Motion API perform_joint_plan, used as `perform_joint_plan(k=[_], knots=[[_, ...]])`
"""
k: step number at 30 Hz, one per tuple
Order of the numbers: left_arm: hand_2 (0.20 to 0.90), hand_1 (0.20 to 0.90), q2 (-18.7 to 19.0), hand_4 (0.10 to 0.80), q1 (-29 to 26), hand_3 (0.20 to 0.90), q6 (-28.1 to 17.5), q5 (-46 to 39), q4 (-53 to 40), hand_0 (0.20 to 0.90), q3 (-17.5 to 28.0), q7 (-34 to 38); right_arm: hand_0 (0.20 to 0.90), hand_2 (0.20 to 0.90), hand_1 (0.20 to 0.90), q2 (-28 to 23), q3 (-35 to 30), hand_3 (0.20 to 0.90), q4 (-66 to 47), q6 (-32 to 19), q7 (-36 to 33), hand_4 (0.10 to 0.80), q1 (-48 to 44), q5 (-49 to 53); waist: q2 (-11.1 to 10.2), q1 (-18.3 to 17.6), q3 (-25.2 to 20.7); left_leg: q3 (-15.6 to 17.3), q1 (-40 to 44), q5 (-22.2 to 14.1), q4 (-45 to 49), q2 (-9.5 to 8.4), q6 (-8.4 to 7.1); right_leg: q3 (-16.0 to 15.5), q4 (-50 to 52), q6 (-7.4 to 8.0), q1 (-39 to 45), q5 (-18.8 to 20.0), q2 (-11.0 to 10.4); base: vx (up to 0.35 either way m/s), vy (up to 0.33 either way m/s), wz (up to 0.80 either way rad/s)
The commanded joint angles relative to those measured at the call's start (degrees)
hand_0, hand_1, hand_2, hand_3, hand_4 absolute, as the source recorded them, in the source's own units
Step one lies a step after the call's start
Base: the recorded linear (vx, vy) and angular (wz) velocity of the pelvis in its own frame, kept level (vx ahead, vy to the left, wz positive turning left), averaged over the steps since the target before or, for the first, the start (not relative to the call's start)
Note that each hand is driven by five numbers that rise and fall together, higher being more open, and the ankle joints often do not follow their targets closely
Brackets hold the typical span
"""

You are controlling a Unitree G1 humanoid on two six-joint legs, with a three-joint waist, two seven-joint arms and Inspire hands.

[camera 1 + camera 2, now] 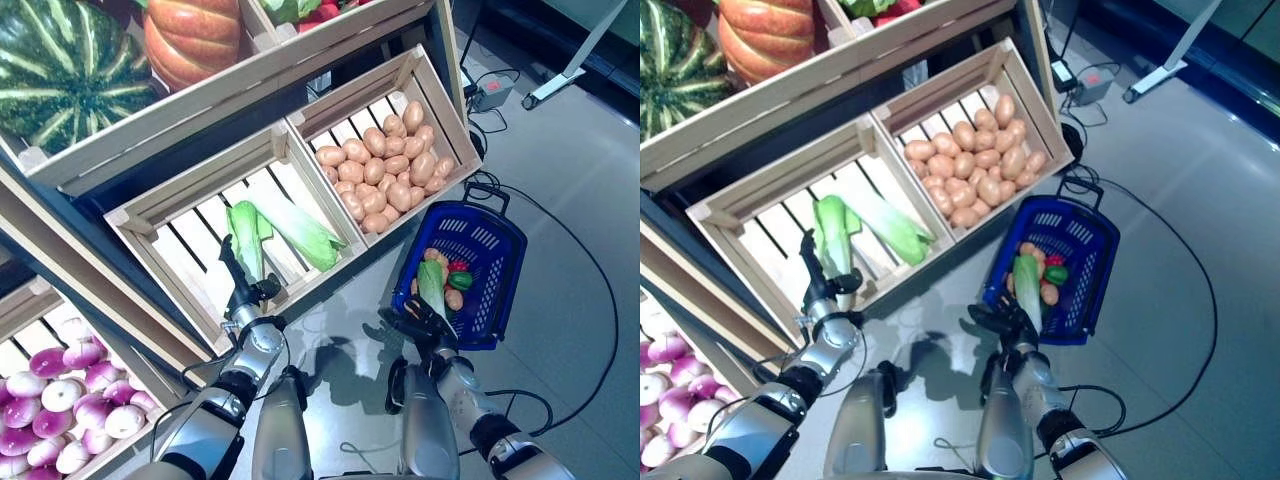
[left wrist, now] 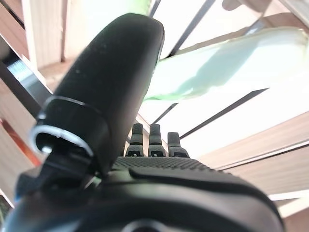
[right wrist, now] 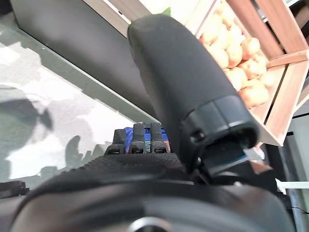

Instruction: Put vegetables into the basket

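Note:
Two pale green leafy cabbages lie in a slatted wooden crate [image 1: 150, 215]: one [image 1: 245, 235] to the left, one [image 1: 302, 230] beside it. My left hand [image 1: 238, 282] reaches up into this crate, open, its straight fingers just left of the left cabbage's lower part. A blue basket [image 1: 500, 240] stands on the floor to the right. It holds another leafy cabbage [image 1: 432, 285], some potatoes and small red and green vegetables. My right hand [image 1: 415, 315] hovers at the basket's near edge, open and holding nothing.
A crate of potatoes [image 1: 385, 165] sits right of the cabbage crate. The shelf above carries a watermelon [image 1: 60, 60] and a pumpkin [image 1: 190, 35]. Purple-white turnips [image 1: 60, 400] fill a lower crate at the left. Grey floor [image 1: 570, 180] spreads to the right.

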Motion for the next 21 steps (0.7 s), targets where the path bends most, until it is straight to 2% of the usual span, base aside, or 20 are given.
perform_joint_plan(k=[1,6,12,13,15,16,17,18,19,20,21], knots=[[0.900,0.900,3.6,0.800,-5.1,0.900,-0.8,-3.1,-1.3,0.900,0.6,4.4,0.900,0.900,0.900,-1.5,0.3,0.900,-7.9,-7.5,-2.5,0.800,-0.4,1.1,-0.5,-1.3,-1.7,0.0,-0.9,-8.3,9.2,1.13,0.19,3.8,6.2,-0.72,1.2,-4.4,-1.6,0.006,0.018,0.07],[0.900,0.900,5.2,0.800,-6.0,0.900,0.6,-8.8,-0.9,0.900,2.8,4.7,0.900,0.900,0.900,-2.7,-0.1,0.900,-14.1,-8.7,-5.0,0.800,-0.3,-1.1,-0.9,-2.1,-1.1,-0.8,-3.7,-9.8,13.0,1.23,-0.12,4.5,9.4,-0.65,-2.0,-5.6,-1.5,0.010,0.013,-0.03],[0.900,0.900,6.5,0.800,-8.2,0.900,1.2,-12.9,0.3,0.900,4.8,4.9,0.900,0.900,0.900,-3.7,-1.1,0.900,-15.2,-8.5,-5.6,0.800,-1.3,-1.0,-1.2,-2.6,-0.7,-1.5,-7.0,-11.0,16.7,1.30,-0.33,4.9,12.4,-0.55,-5.4,-6.6,-1.7,0.000,0.006,0.02],[0.900,0.900,6.6,0.800,-8.5,0.900,1.2,-13.3,0.5,0.900,5.0,4.2,0.900,0.900,0.900,-3.7,-1.2,0.900,-15.1,-8.4,-5.8,0.800,-1.5,-1.0,-1.3,-2.6,-0.6,-1.6,-7.2,-11.0,17.0,1.28,-0.36,4.9,12.7,-0.53,-5.7,-6.7,-1.7,0.000,0.000,0.00],[0.900,0.900,7.3,0.800,-10.8,0.900,0.9,-14.2,0.9,0.900,4.7,-1.8,0.900,0.900,0.900,-4.4,-1.8,0.900,-14.3,-7.7,-6.5,0.800,-3.1,-0.2,-1.4,-2.8,-0.4,-2.2,-9.2,-11.3,18.4,1.21,-0.36,5.3,13.7,-0.32,-7.8,-6.7,-1.7,0.000,0.000,0.00],[0.900,0.900,8.0,0.800,-11.9,0.900,1.1,-13.4,0.6,0.900,4.1,-2.4,0.900,0.900,0.900,-4.8,-2.1,0.900,-14.1,-7.5,-6.6,0.800,-3.6,0.4,-1.4,-2.9,-0.3,-2.4,-9.8,-11.5,18.8,1.28,-0.34,5.5,14.1,-0.27,-8.5,-6.7,-1.7,0.052,0.007,-0.01],[0.900,0.900,8.6,0.800,-12.5,0.900,1.5,-13.1,0.4,0.900,3.6,-3.1,0.900,0.900,0.900,-5.1,-2.3,0.900,-14.1,-7.4,-6.6,0.800,-3.8,0.6,-1.4,-2.9,0.1,-2.6,-9.8,-13.4,20.3,1.57,-0.62,5.7,15.6,0.18,-8.6,-8.4,-1.7,0.000,0.000,0.00],[0.900,0.900,9.1,0.800,-13.1,0.900,1.8,-13.2,0.3,0.900,3.3,-3.8,0.900,0.900,0.900,-5.4,-2.5,0.900,-14.2,-7.1,-6.7,0.800,-4.0,0.8,-1.4,-3.1,0.0,-2.5,-10.8,-11.7,19.7,1.47,-0.35,5.7,14.7,-0.21,-9.5,-6.7,-1.6,0.000,0.000,0.00],[0.900,0.900,9.6,0.800,-13.5,0.900,2.1,-13.6,0.3,0.900,3.1,-4.6,0.900,0.900,0.900,-5.7,-2.7,0.900,-14.2,-6.9,-6.6,0.800,-4.2,1.0,-1.4,-3.1,0.1,-2.5,-11.1,-11.8,20.0,1.54,-0.33,5.7,15.0,-0.19,-9.9,-6.8,-1.6,0.000,0.000,0.00],[0.900,0.900,10.8,0.800,-14.4,0.900,3.1,-14.5,0.1,0.900,2.9,-5.6,0.900,0.900,0.900,-6.3,-3.0,0.900,-14.6,-6.1,-7.0,0.800,-4.4,1.1,-1.3,-3.3,0.6,-2.7,-11.5,-13.8,21.8,1.92,-0.66,6.1,16.8,0.29,-10.4,-8.5,-1.5,0.033,0.049,-0.04],[0.900,0.900,12.1,0.800,-15.5,0.900,4.1,-15.7,0.2,0.900,2.8,-6.5,0.900,0.900,0.900,-7.1,-3.3,0.900,-15.2,-5.2,-7.5,0.800,-4.8,1.3,-1.3,-3.6,0.9,-2.8,-12.7,-13.9,22.6,2.16,-0.76,6.4,17.6,0.33,-11.5,-8.7,-1.4,0.021,0.057,-0.10]])
